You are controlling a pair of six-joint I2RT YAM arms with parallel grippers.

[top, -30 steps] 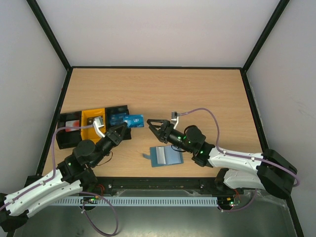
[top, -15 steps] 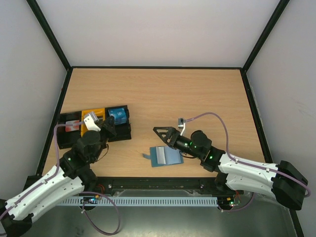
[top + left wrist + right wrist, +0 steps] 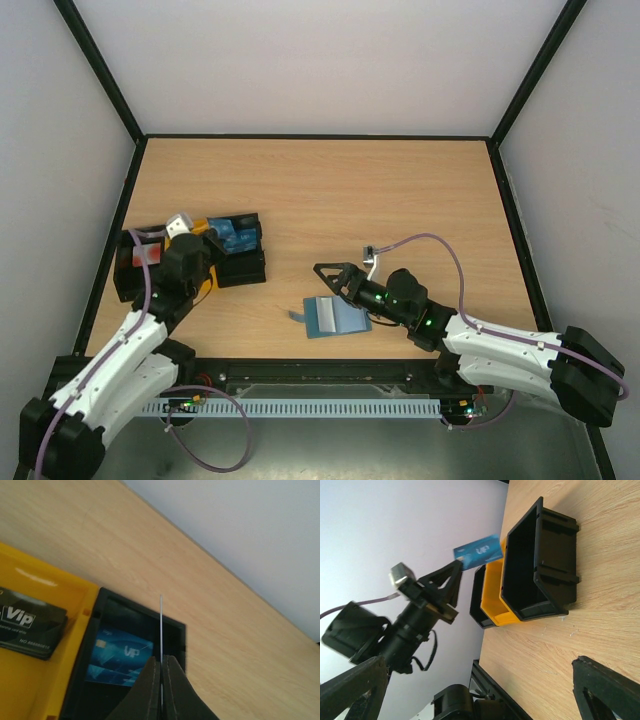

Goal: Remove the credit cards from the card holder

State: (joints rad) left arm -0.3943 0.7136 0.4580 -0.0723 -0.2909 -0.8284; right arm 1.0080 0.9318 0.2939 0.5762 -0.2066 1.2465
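Your smooth wooden table (image 3: 350, 190) carries a boxy black tray (image 3: 131, 614) at the left. The soft, flat teal card holder (image 3: 336, 317) lies near centre, just beside your right gripper (image 3: 328, 280), whose jaws are spread wide and empty. Your left gripper (image 3: 161, 666) pinches a thin blue card (image 3: 477, 551) above that tray.

left gripper (image 3: 161, 661) raised, clamped on a card (image 3: 479, 551), right gripper (image 3: 324, 278) raised too, wide open
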